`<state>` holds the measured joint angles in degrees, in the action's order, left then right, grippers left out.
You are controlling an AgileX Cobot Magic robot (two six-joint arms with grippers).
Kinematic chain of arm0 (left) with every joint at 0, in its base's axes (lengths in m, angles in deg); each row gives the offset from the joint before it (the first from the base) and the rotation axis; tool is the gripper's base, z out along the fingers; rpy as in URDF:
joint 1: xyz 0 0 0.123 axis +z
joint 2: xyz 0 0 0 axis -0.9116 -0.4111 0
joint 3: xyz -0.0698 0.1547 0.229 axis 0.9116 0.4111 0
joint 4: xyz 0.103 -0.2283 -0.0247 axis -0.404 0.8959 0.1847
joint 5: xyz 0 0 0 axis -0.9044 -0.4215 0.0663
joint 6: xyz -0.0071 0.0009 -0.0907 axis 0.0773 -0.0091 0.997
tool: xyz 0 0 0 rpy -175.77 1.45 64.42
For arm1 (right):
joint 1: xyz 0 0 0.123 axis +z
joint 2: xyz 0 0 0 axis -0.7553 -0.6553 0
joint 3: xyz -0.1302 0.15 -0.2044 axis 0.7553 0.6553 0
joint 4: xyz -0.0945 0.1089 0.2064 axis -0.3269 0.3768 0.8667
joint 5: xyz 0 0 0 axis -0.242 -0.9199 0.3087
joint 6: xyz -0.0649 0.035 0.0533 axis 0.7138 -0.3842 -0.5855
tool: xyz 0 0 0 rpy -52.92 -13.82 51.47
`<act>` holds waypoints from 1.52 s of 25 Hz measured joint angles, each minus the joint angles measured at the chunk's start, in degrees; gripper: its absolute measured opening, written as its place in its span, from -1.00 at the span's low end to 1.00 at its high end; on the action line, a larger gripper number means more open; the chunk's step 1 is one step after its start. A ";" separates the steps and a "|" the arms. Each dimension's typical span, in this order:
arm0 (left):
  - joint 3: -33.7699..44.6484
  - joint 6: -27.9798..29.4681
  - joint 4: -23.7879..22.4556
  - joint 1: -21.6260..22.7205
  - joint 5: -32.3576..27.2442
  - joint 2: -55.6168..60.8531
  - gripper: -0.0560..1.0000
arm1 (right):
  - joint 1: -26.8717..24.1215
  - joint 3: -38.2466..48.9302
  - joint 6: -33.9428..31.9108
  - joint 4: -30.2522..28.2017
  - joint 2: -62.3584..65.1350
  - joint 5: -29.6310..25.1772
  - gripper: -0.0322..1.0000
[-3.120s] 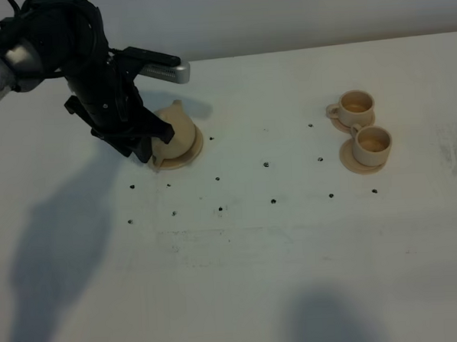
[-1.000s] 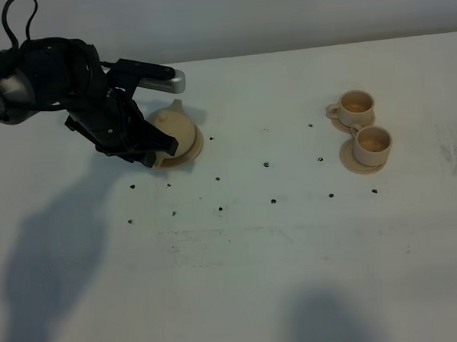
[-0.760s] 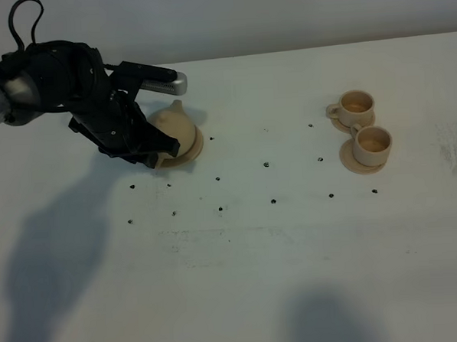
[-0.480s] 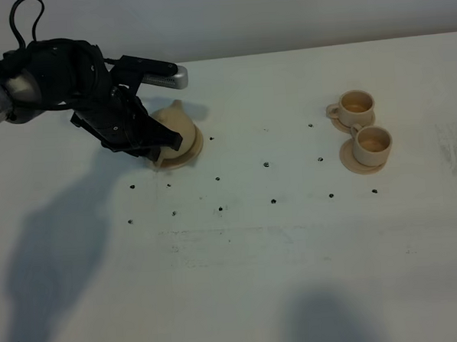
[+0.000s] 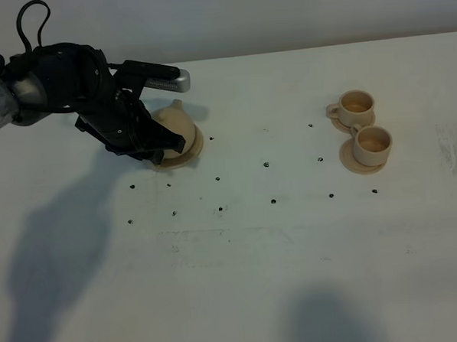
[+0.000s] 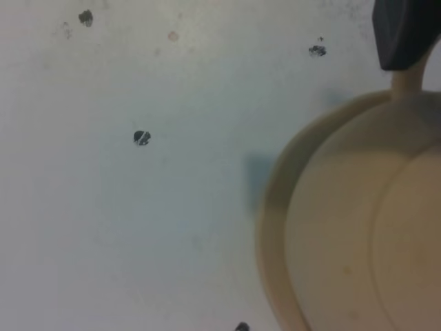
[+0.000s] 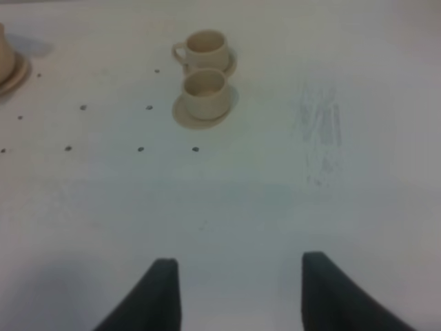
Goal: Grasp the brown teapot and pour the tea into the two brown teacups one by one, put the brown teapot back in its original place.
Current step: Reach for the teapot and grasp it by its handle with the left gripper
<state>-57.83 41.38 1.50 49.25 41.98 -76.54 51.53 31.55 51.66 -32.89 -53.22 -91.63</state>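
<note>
Left arm, upper left of frame: lowered from upright to a flatter lean, pincer tilted sideways beside brown teapot.

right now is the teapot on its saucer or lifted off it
On it: the brown teapot sits upright inside the rim of the wide saucer, no gap showing beneath it.

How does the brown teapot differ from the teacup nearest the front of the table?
The brown teapot is much bigger, squat and dome-topped; the front teacup is a small, open-topped cylinder. The left gripper sits right against the teapot, while the teacup stands free. The teapot rests on a wide saucer, the teacup on a small saucer. Both are pale tan and upright.
</note>
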 joint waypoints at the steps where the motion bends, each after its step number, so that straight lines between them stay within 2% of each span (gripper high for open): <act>1: 0.00 0.00 0.00 0.00 0.05 -0.06 -0.31 | 0.00 0.00 0.00 0.00 0.00 0.00 -0.17; 6: 0.00 0.04 0.00 0.00 1.55 -0.10 -0.36 | 0.00 0.00 0.00 0.00 0.00 0.00 -0.17; 12: 0.00 -0.01 0.00 0.00 1.80 -0.17 -0.71 | 0.00 0.00 0.00 0.00 0.00 0.00 -0.17; 17: 0.00 -1.07 0.00 0.00 1.80 -0.17 -0.71 | 0.00 0.00 0.00 0.00 0.00 0.00 -0.17; 32: 0.00 -9.74 -0.06 0.00 0.44 3.22 -0.71 | 0.00 0.00 0.00 0.00 0.00 0.00 -0.17; 38: -0.79 -15.40 -0.06 -0.06 -0.19 5.20 -0.71 | 0.00 0.00 0.00 0.00 0.00 0.00 -0.17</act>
<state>-58.62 25.98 1.44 49.19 41.79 -71.34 51.53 31.55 51.66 -32.89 -53.22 -91.63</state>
